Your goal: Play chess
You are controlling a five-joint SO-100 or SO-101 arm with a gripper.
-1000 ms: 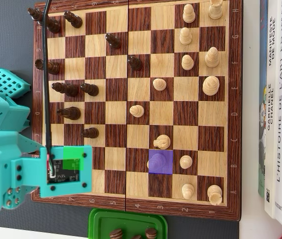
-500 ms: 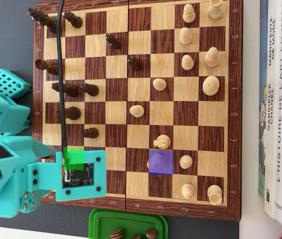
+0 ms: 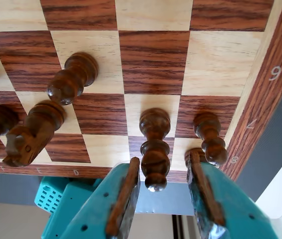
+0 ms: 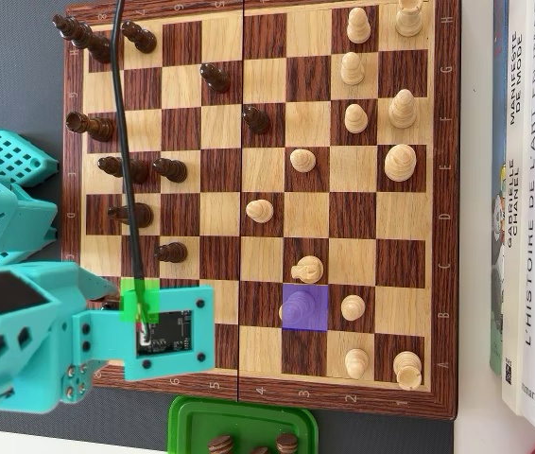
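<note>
Teal two-finger gripper open, fingers either side of a dark turned-wood chess piece, not touching it.

Piece stands near the numbered edge of the brown-and-cream wooden chessboard, w/ a second dark wooden piece just beside it in wrist view. In overhead view the teal arm covers the board's lower-left corner; green plastic tray sits below the board.

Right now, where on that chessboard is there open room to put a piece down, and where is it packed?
In the overhead view, bare squares run down the middle of the chessboard, between the dark pieces on the left and the light pieces on the right. The left edge is crowded, and the gripper straddles a dark piece there.
</note>
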